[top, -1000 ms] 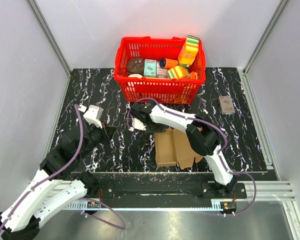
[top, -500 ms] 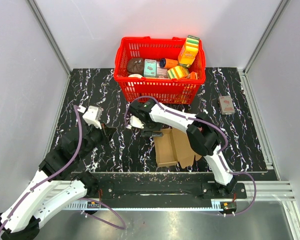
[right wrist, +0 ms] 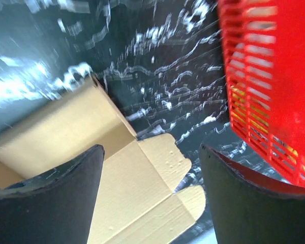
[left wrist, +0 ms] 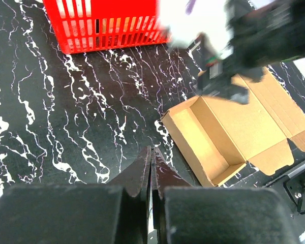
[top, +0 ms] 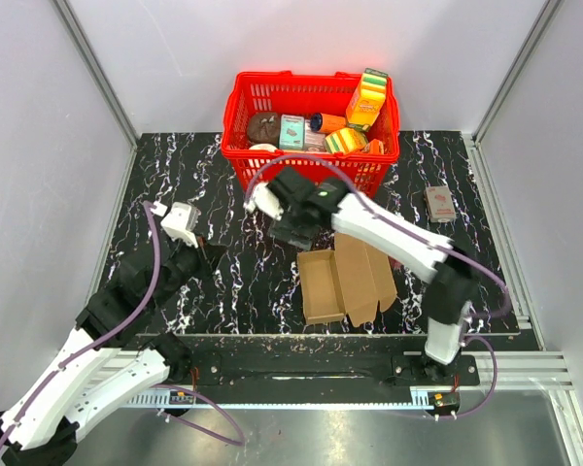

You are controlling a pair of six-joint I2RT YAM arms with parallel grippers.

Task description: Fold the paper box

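Right gripper: jaws spread, nothing held, poised over far-left corner of paper box. Left gripper: pinched closed, empty, parked left of box. Box location: flat on black marbled table, towards front edge, near red lattice basket. Judged partway: tray walls raised; lid panel and tabs not yet folded. Matte brown corrugated card, crisp creases.

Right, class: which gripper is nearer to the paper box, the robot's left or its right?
Right. The right gripper is open, right at the paper box's far corner; the left gripper, shut, sits well apart to the box's left.
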